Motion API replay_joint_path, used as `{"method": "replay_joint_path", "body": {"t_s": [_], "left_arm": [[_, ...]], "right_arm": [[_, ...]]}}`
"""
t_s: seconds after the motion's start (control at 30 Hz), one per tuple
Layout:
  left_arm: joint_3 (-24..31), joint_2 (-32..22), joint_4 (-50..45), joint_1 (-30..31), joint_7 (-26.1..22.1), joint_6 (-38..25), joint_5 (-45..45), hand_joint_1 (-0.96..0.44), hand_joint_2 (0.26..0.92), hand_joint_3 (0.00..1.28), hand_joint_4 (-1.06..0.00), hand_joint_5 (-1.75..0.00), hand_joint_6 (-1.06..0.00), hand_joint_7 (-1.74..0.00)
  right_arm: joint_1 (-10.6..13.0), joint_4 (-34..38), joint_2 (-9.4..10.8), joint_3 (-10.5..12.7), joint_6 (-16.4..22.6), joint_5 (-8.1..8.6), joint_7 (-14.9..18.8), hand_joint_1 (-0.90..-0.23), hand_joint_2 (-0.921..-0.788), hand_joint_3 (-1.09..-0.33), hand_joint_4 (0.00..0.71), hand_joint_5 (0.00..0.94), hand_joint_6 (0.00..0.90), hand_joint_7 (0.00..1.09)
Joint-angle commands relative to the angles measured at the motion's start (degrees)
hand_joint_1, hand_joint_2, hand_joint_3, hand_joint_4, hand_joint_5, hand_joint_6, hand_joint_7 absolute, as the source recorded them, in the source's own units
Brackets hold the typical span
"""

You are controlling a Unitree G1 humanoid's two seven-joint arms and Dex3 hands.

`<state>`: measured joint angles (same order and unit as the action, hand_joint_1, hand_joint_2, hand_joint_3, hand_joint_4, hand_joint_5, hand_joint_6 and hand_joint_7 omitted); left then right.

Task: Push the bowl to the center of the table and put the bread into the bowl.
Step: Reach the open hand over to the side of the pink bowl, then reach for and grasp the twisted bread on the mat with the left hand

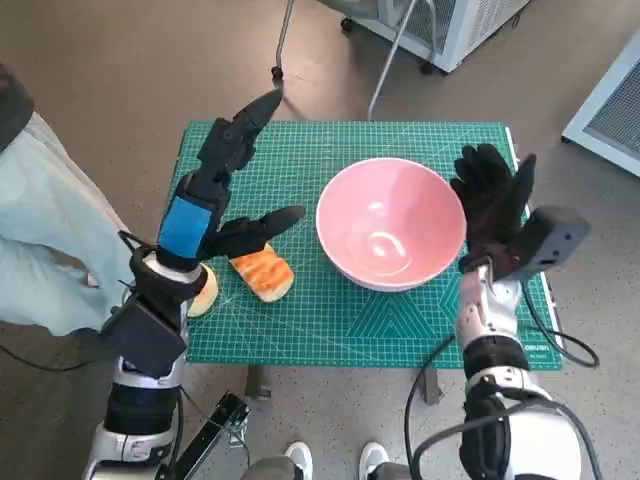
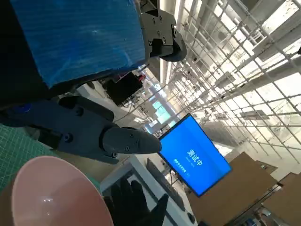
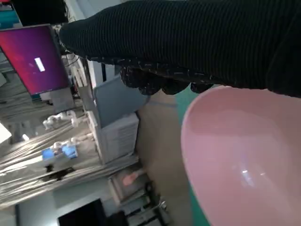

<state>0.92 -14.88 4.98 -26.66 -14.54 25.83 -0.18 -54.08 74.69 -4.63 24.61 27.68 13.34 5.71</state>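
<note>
A pink bowl stands empty on the green cutting mat, a little right of the mat's middle. My gloved right hand is spread flat against the bowl's right rim, holding nothing. A piece of toasted bread lies on the mat to the left of the bowl. My left hand hovers above the bread with fingers spread apart and empty. The bowl and the gloved hand beyond it show in the left wrist view. The bowl fills the lower right of the right wrist view under the glove.
A second pale bread piece lies at the mat's left edge, partly under my left forearm. A person in light clothing is close at the left. A metal chair leg and white cabinets stand beyond the table.
</note>
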Motion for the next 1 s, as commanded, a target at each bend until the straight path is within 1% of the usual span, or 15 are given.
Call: {"method": "replay_joint_path", "body": {"t_s": [0.03, 0.2, 0.27, 0.43, 0.53, 0.6, 0.67, 0.7, 0.77, 0.83, 0.87, 1.0], "left_arm": [[0.6, -0.6, -1.2, 1.0, -0.1, -0.3, -0.1, -0.44, 0.921, 0.22, -0.22, 0.0, -0.05, -0.5], [0.7, -0.8, -1.4, 1.6, 0.0, -0.1, -0.1, -0.44, 0.921, 0.23, -0.22, 0.0, -0.05, -0.5], [0.9, -0.8, -1.5, 2.0, 0.1, 0.0, -0.1, -0.45, 0.921, 0.23, -0.22, 0.0, -0.04, -0.49], [1.8, -1.6, -1.5, 3.4, -0.2, 0.7, -0.6, -0.45, 0.921, 0.23, -0.22, 0.0, -0.04, -0.48], [2.8, -2.6, -0.9, 4.2, -0.8, 1.6, -1.2, -0.46, 0.921, 0.24, -0.22, 0.0, -0.07, -0.41], [3.7, -3.5, 0.0, 4.6, -1.4, 2.3, -1.8, -0.47, 0.921, 0.23, -0.22, 0.0, -0.1, -0.35], [4.6, -4.6, 0.9, 4.7, -2.2, 2.7, -2.2, -0.47, 0.921, 0.23, -0.22, 0.0, -0.13, -0.29], [5.1, -5.5, 1.5, 4.8, -2.7, 2.8, -2.4, -0.47, 0.921, 0.23, -0.22, 0.0, -0.15, -0.26], [6.0, -7.1, 2.3, 4.8, -3.7, 2.9, -2.7, -0.47, 0.921, 0.23, -0.22, 0.0, -0.18, -0.21], [6.6, -8.9, 2.4, 4.8, -4.6, 2.6, -2.6, -0.47, 0.921, 0.23, -0.22, 0.0, -0.19, -0.18], [6.8, -9.6, 2.4, 4.9, -5.0, 2.5, -2.6, -0.47, 0.921, 0.23, -0.22, 0.0, -0.2, -0.17], [7.6, -14.5, 2.0, 4.6, -7.6, 1.1, -1.1, -0.46, 0.921, 0.22, -0.22, 0.0, -0.21, -0.15]], "right_arm": [[-1.0, 1.2, 2.0, 0.6, -1.8, 0.38, -1.2, -0.539, -0.921, -0.831, 0.219, 0.002, 0.058, 0.58], [-2.2, 1.3, 2.7, 1.1, -3.0, 0.62, -1.1, -0.545, -0.921, -0.821, 0.204, 0.001, 0.059, 0.59], [-2.5, 1.3, 2.6, 1.0, -3.2, 0.33, -1.3, -0.542, -0.921, -0.818, 0.205, 0.002, 0.062, 0.59], [-3.1, 0.9, 1.7, 0.3, -3.0, -0.83, -1.6, -0.53, -0.921, -0.818, 0.208, 0.004, 0.07, 0.6], [-3.4, 0.6, 1.1, -0.7, -2.0, -1.79, -1.8, -0.528, -0.921, -0.817, 0.209, 0.004, 0.077, 0.6], [-3.6, 0.3, 0.6, -1.4, -1.0, -2.57, -2.0, -0.521, -0.921, -0.819, 0.212, 0.006, 0.077, 0.6], [-3.7, 0.0, 0.1, -2.5, 0.2, -3.91, -2.5, -0.509, -0.921, -0.824, 0.217, 0.007, 0.077, 0.6], [-3.7, -0.4, -0.3, -3.6, 1.6, -5.2, -3.0, -0.503, -0.921, -0.827, 0.219, 0.008, 0.078, 0.6], [-3.6, -1.2, -0.8, -5.4, 4.0, -7.27, -4.0, -0.511, -0.921, -0.834, 0.225, 0.011, 0.079, 0.6], [-3.6, -2.0, -1.2, -6.9, 6.3, -8.86, -4.6, -0.531, -0.921, -0.837, 0.233, 0.014, 0.08, 0.6], [-3.6, -2.4, -1.3, -7.4, 7.2, -9.37, -4.7, -0.543, -0.921, -0.837, 0.241, 0.017, 0.081, 0.6], [-3.5, -5.3, -1.8, -9.8, 12.3, -10.51, -1.6, -0.569, -0.921, -0.835, 0.264, 0.027, 0.086, 0.6]]}}
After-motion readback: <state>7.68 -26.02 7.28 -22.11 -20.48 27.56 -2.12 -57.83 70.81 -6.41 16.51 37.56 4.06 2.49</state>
